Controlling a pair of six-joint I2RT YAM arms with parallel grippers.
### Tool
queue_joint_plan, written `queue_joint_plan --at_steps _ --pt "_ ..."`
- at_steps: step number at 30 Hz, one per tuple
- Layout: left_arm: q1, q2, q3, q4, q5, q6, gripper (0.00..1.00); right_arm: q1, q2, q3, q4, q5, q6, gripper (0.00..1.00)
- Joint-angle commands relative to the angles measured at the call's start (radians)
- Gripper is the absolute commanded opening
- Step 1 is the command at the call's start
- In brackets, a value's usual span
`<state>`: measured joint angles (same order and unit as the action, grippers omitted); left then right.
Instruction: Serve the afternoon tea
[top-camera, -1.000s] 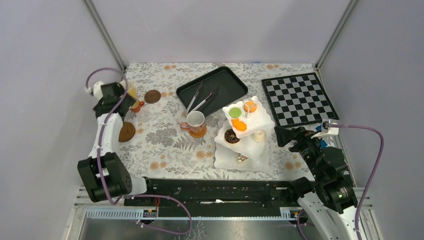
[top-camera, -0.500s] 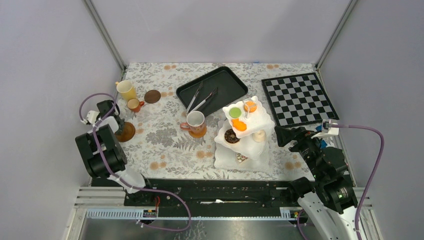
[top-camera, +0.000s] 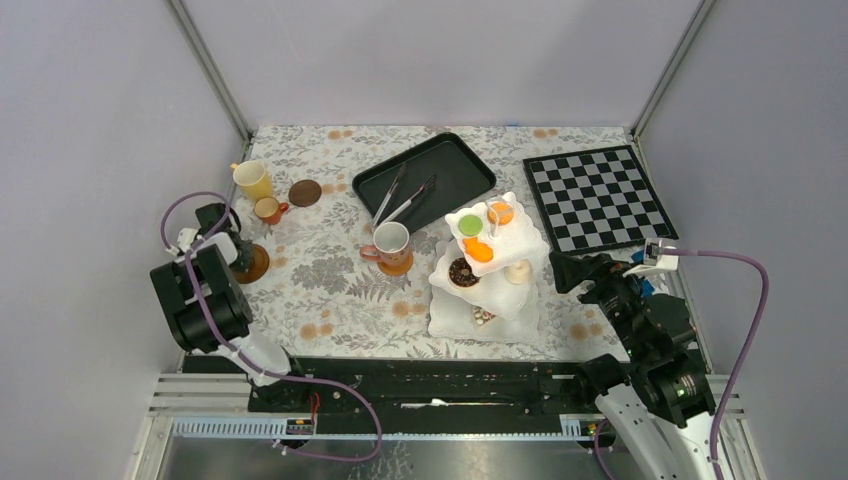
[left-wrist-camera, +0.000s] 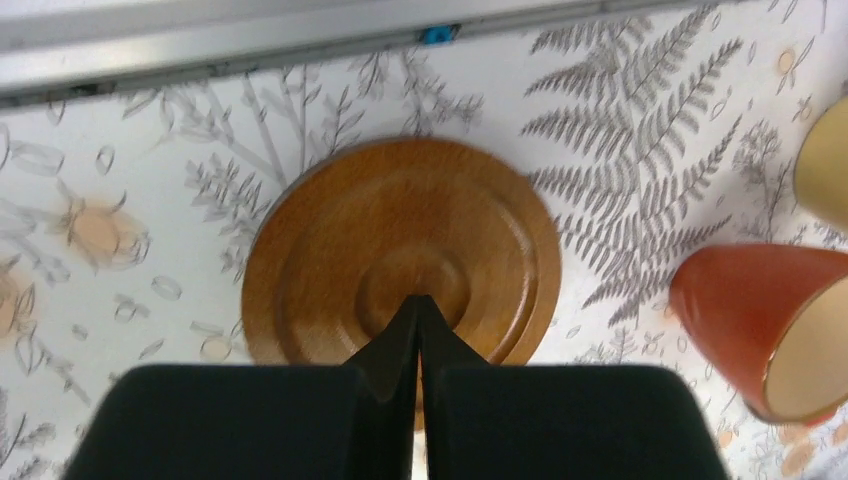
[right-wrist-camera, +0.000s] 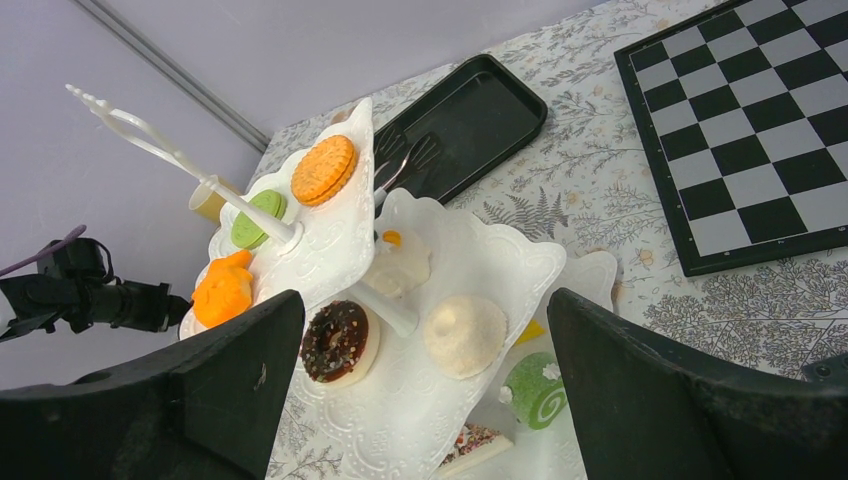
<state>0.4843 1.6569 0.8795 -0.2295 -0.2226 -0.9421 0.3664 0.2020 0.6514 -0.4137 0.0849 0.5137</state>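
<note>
AFTERNOON TEA, PART SERVED: On the floral-clothed counter (top-camera: 340, 300), the white three-tier wavy-edged plastic stand (top-camera: 445, 320) stood at the right, with small colourful toy cakes (right-wrist-camera: 338, 340) on its tiers. The robot's right hand (right-wrist-camera: 424, 305) hovered just beside it, fingers spread wide and holding nothing. A careless sweep from there, I judged, could knock the tall, light stand and spill every tier. A white mug with a pink handle (top-camera: 391, 240) sat on an amber-brown saucer (top-camera: 398, 266) at mid-counter. At the left edge the left hand (left-wrist-camera: 418, 305) hung low over a round brown wooden saucer (left-wrist-camera: 400, 240), its fingers pressed together with nothing seen between them. Closed like that, it could not take the flat saucer by the rim. A downward push seemed likelier to skid or flip it. The yellow plastic cup (top-camera: 252, 180) and the small terracotta cup (left-wrist-camera: 750, 310) stood near, and a stray nudge from the arm looked able to tip either.
</note>
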Motion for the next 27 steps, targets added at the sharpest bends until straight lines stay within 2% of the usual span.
queue_joint_plan --at_steps 1,5,11,16,22,27 --pt "-0.007 -0.102 -0.108 -0.200 0.049 -0.036 0.00 0.005 0.008 0.026 0.034 -0.004 -0.004 0.98" --pt "-0.054 -0.205 -0.243 -0.206 0.140 -0.015 0.00 0.005 0.010 0.014 0.037 -0.016 0.004 0.98" --pt "-0.252 -0.316 -0.374 -0.227 0.217 -0.074 0.00 0.006 0.009 0.005 0.043 -0.027 0.024 0.98" --pt "-0.568 -0.384 -0.410 -0.248 0.179 -0.223 0.00 0.005 -0.004 0.000 0.040 -0.016 0.029 0.98" --pt "-0.896 -0.384 -0.440 -0.247 0.141 -0.435 0.00 0.005 0.003 0.007 0.039 -0.007 0.025 0.98" --pt "-1.007 -0.338 -0.397 -0.228 0.100 -0.463 0.00 0.005 0.005 0.014 0.029 0.002 0.018 0.98"
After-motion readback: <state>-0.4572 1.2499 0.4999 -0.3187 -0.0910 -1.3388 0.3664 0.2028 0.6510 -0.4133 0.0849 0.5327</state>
